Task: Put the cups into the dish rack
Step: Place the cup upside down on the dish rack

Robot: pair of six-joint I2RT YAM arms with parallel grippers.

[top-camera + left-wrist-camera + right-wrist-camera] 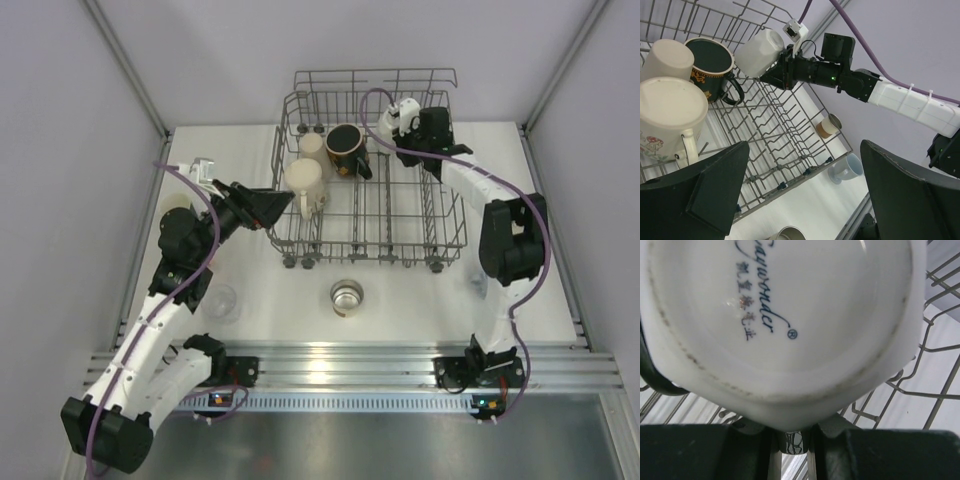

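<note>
White cup (pixel 405 113) (pixel 759 51) (pixel 785 330) held in the air over the far right corner of the rack (pixel 400 215) (pixel 785 130), tipped over, its printed base filling the right wrist view. Right pincer (pixel 420 128) (pixel 783 70) (pixel 792 440) pinches it, reaching in from the rack's right side.

Rack sits mid-worktop, toward the far edge. Three pieces in its left part:
- small cream cup (pixel 312 146) (pixel 671 59), base up, far left
- cream mug (pixel 304 185) (pixel 670 117), base up, just nearer than the small one, handle toward the near edge, flower print on its side
- dark mug (pixel 347 150) (pixel 710 62), tilted, mouth showing, just right of the small cream cup

Left pincer (pixel 275 207) (pixel 802 200) spread wide and holding nothing, at the rack's left wall, just beside the cream mug.

On the worktop (pixel 420 310):
- steel cup (pixel 347 297) (pixel 787 233), upright, between rack and near edge, about the middle
- clear cup (pixel 220 300), toward the near left corner, beside the left arm
- pale mug (pixel 478 285) (pixel 845 167), off the rack's near right corner, partly behind the right arm in the top view
- banded cup (pixel 827 126), brown band, upright, along the rack's right side; seen only in the left wrist view
</note>
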